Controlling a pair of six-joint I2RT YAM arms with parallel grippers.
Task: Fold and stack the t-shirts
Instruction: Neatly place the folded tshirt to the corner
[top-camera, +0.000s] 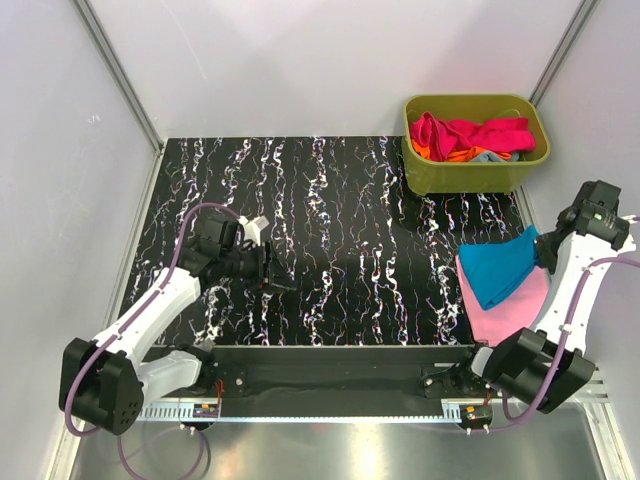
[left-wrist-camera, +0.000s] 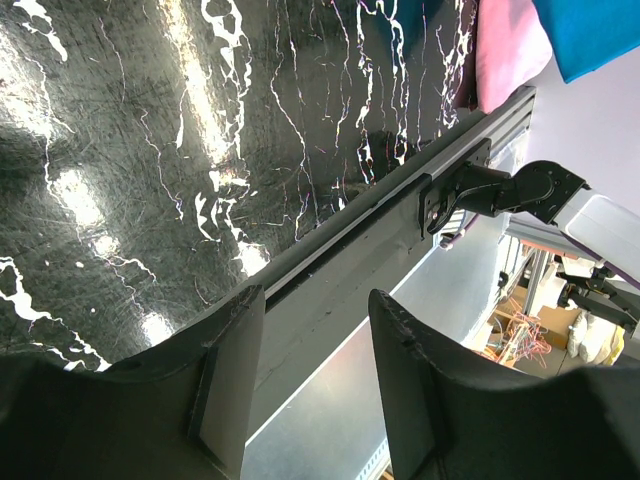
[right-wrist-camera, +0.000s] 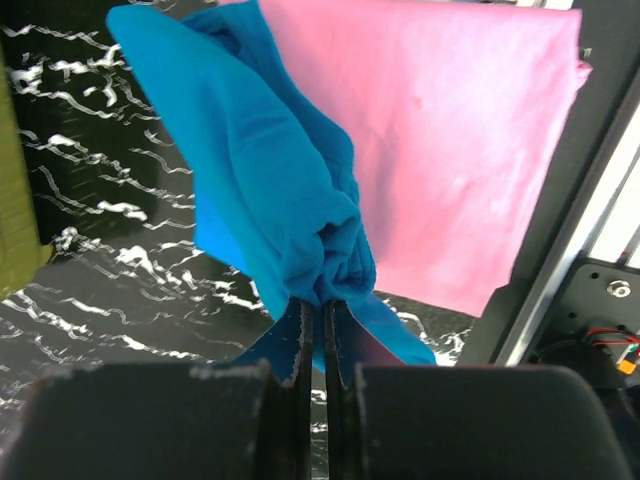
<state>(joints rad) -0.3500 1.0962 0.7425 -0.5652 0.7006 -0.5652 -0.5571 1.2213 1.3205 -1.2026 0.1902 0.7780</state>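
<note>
Cyan t-shirt (right-wrist-camera: 260, 190): soft, limp | your right gripper (right-wrist-camera: 315, 320) clenched on its bunched edge, over pink t-shirt (right-wrist-camera: 450, 140), right edge of tabletop (top-camera: 330, 240) | left gripper (left-wrist-camera: 315, 320) parted, empty | grip corners

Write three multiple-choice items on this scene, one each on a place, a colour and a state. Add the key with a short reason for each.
1. Where does the green tub stand on the table?
A. far right corner
B. near left corner
C. centre

2. What colour is the folded shirt lying flat by the table's right edge?
A. orange
B. grey
C. pink

3. The right gripper is:
A. open and empty
B. shut on the blue shirt
C. shut on the tub

Key:
1 A, since the top view shows it at the far right.
2 C, since the top and right wrist views show flat pink cloth there.
3 B, since the wrist view shows it pinching bunched blue cloth.
</note>
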